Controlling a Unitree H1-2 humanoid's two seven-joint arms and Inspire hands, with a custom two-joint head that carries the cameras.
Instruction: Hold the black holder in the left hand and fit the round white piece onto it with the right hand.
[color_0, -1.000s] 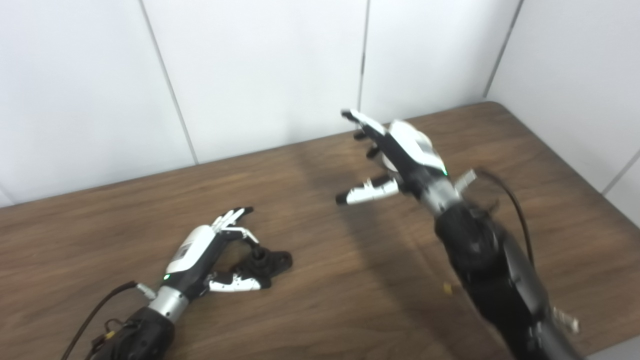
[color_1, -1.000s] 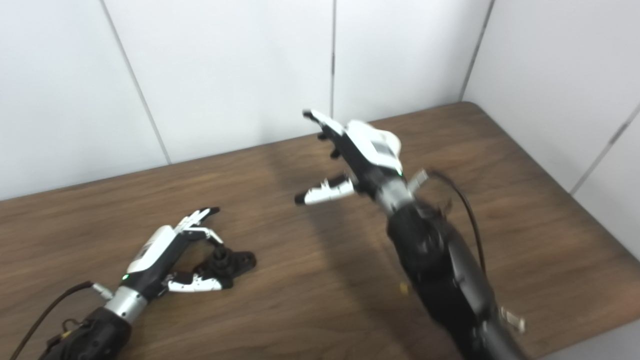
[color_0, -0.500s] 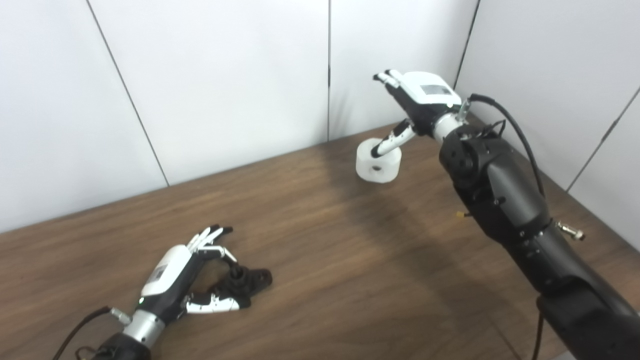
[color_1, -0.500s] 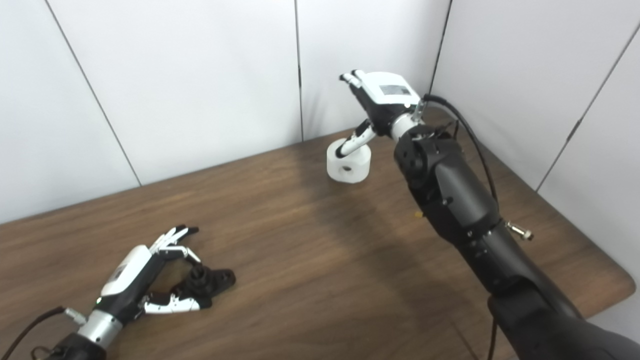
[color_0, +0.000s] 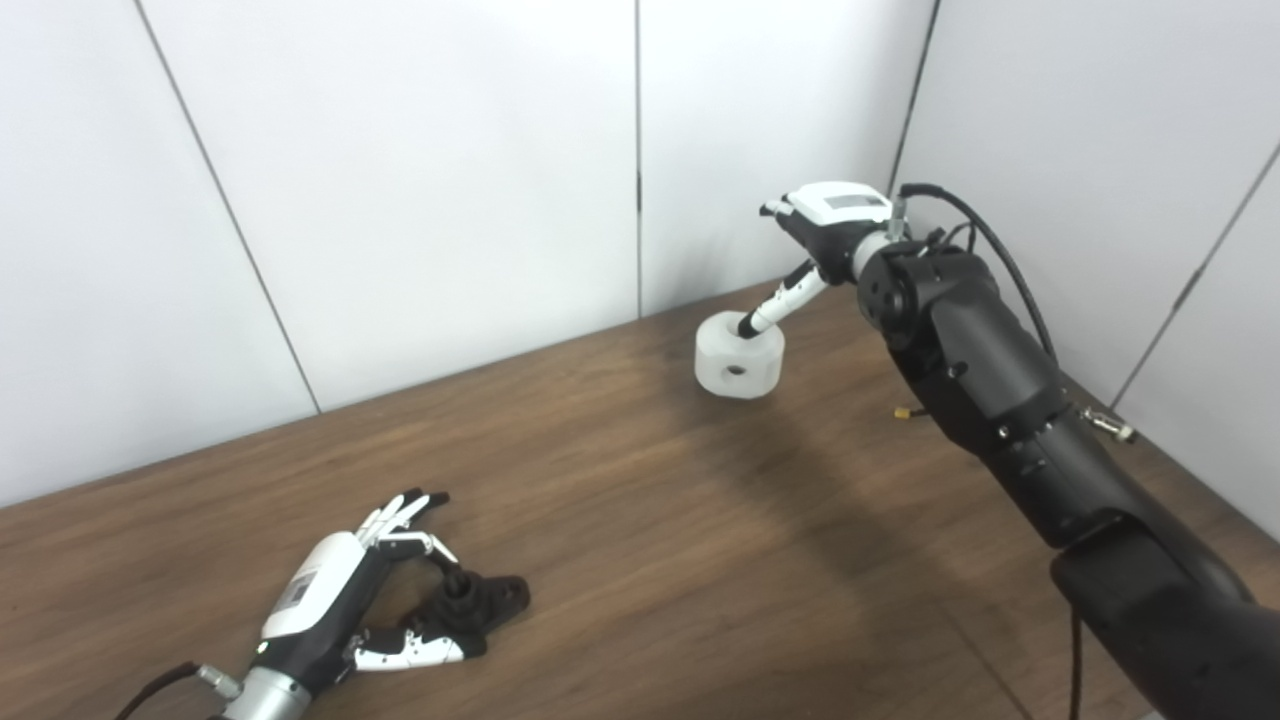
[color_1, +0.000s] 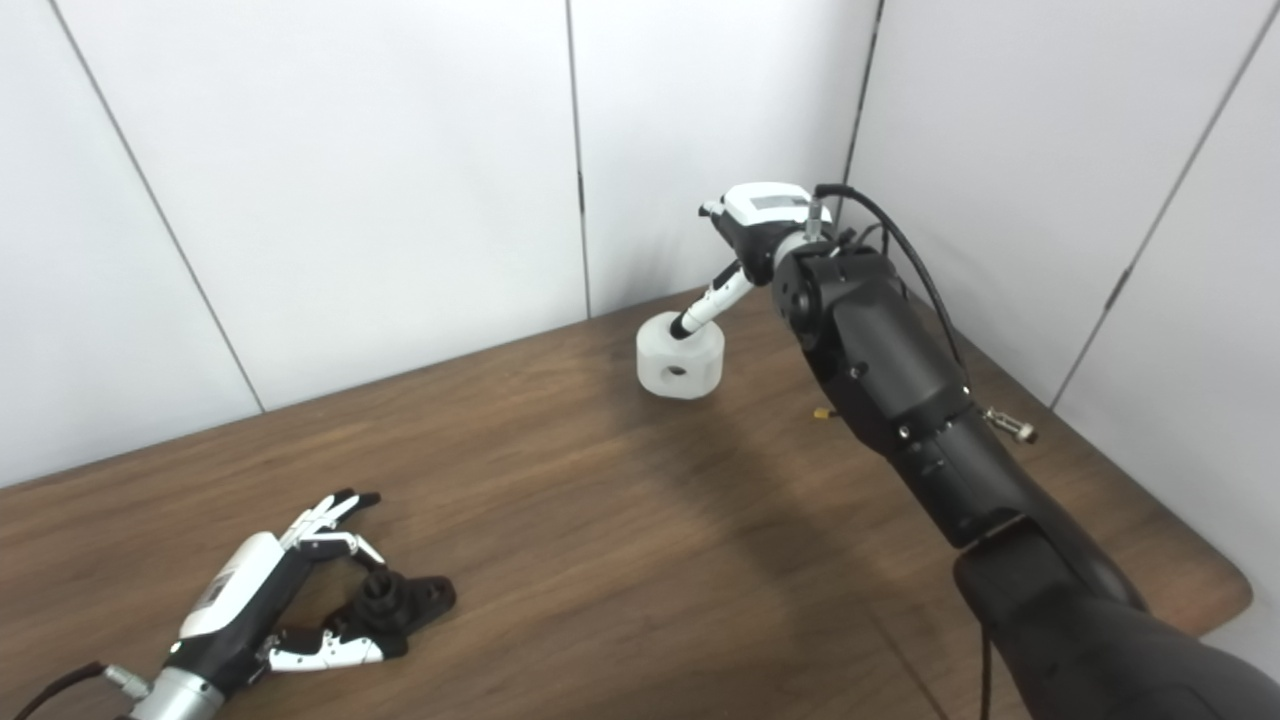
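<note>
The black holder lies on the wooden table at the front left. My left hand lies beside it with fingers spread, its thumb along the holder's near side and its fingers arched over the far side, index finger and thumb closed on it. The round white piece, with a hole in its side, stands at the far back near the wall. My right hand hovers above and behind it, open, with its thumb reaching down to the piece's top. Its other fingers are mostly hidden.
White wall panels close off the back and right. The table's rounded front right corner is near my right arm. A small brass bit sticks out from my right arm just right of the white piece.
The camera view has shifted. My right hand has moved across to the white piece, its thumb now at the top. My left hand stays beside the holder.
</note>
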